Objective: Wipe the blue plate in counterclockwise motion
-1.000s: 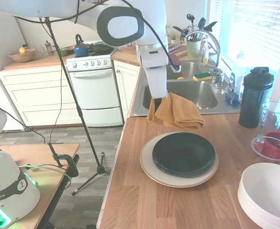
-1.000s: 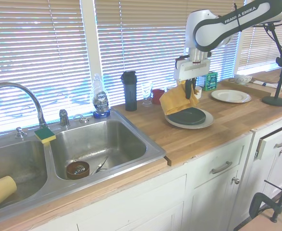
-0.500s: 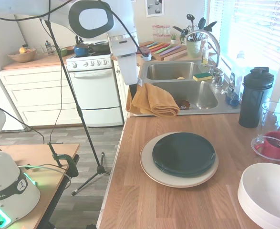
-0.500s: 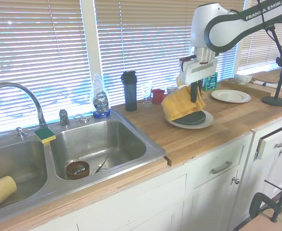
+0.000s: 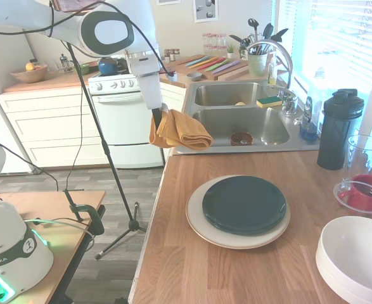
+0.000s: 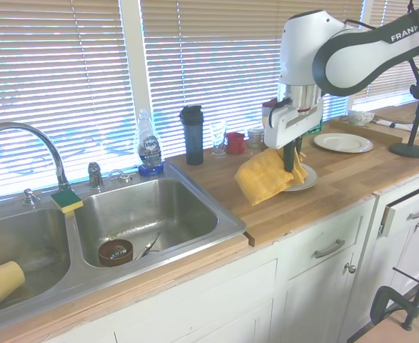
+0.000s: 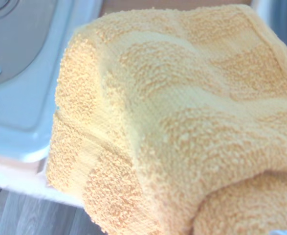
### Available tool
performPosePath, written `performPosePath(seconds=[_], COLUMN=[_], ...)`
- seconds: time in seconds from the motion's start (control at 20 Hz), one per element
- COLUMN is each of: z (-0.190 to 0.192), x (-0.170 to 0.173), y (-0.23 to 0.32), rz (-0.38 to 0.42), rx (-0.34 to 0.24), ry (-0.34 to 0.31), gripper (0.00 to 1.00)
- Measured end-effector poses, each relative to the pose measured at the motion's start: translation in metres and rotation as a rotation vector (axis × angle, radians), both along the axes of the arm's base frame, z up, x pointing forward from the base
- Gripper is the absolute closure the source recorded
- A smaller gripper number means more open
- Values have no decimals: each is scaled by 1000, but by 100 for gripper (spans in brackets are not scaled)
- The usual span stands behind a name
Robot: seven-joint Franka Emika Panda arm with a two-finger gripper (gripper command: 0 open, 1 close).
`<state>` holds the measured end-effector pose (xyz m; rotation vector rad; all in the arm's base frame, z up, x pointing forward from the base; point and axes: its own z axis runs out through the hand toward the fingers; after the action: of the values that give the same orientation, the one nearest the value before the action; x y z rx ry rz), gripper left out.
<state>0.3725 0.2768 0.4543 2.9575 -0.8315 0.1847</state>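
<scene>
Gripper (image 5: 156, 119), closed on a yellow towel (image 5: 179, 130), hangs in the air over the counter's edge beside the sink (image 5: 236, 120), at about 10 o'clock from the blue plate (image 5: 244, 204) and well apart from it. The blue plate rests on a larger cream plate (image 5: 201, 232) on the wooden counter (image 5: 236, 272). The towel touches neither plate. The cloth is in hand, and is being carried away from the blue plate.

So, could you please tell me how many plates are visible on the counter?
3: the blue plate stacked on a cream plate, and a white plate farther along the counter. Others may be hidden.
</scene>
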Motion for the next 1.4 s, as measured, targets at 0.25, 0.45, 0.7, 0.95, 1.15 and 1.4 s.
performPosePath(seconds=[0.25,0.45,0.7,0.95,1.15,1.4], z=[-23,-49,-75,-102,-110,-109], x=[1,3,9,20,30,35], y=[7,9,10,9,2,-1], rz=[11,23,35,31,10,-2], rx=[-16,-33,-48,-57,-53,-43], ry=[29,54,89,125,129,115], gripper=[100,100,100,100,0,0])
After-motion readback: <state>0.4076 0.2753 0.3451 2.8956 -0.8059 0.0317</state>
